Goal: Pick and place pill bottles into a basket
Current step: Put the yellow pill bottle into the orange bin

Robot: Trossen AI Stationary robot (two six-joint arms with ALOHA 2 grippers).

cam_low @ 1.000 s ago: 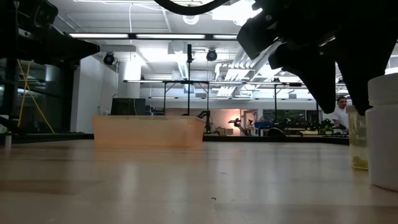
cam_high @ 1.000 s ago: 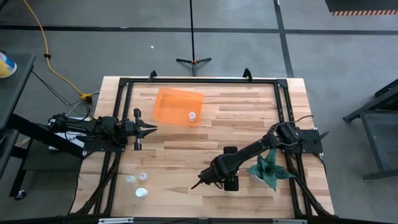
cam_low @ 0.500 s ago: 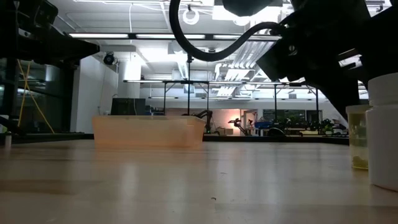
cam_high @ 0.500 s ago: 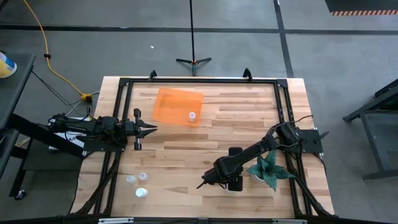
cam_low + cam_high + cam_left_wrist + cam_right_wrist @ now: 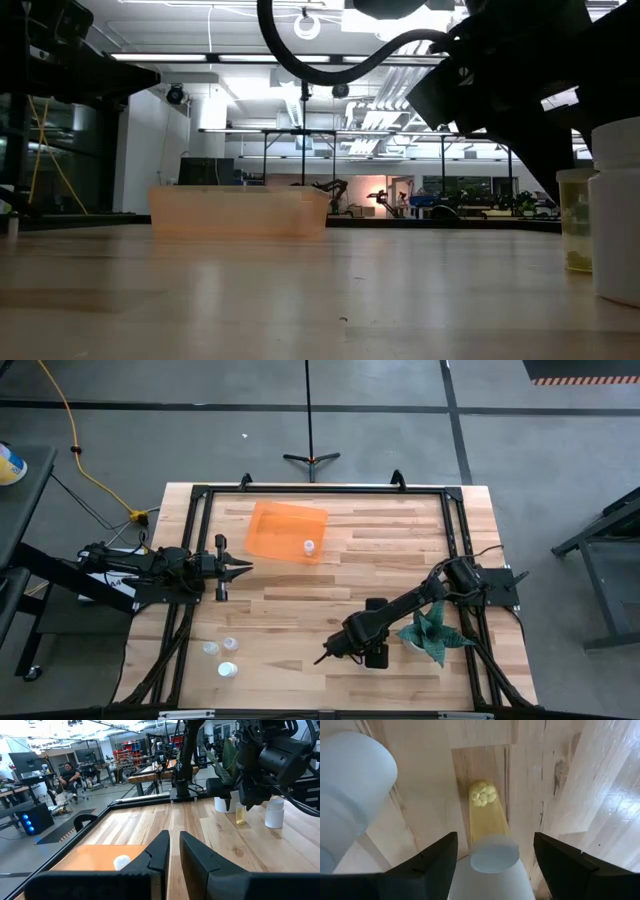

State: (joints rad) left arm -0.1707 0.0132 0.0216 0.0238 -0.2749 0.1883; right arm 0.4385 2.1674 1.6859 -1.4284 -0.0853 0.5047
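One pill bottle (image 5: pixel 309 546) already lies in the basket (image 5: pixel 270 528). The right gripper (image 5: pixel 492 851), jaws wide, hangs over another bottle (image 5: pixel 487 827) near the plant (image 5: pixel 432 632); next it should drop and close. The left gripper (image 5: pixel 244 568) waits, narrow.

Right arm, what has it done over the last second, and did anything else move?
The right gripper slid slightly toward the table's right side, hovering open over a pill bottle without gripping it. The left gripper, the orange basket with one bottle inside and the three loose bottles stayed put.
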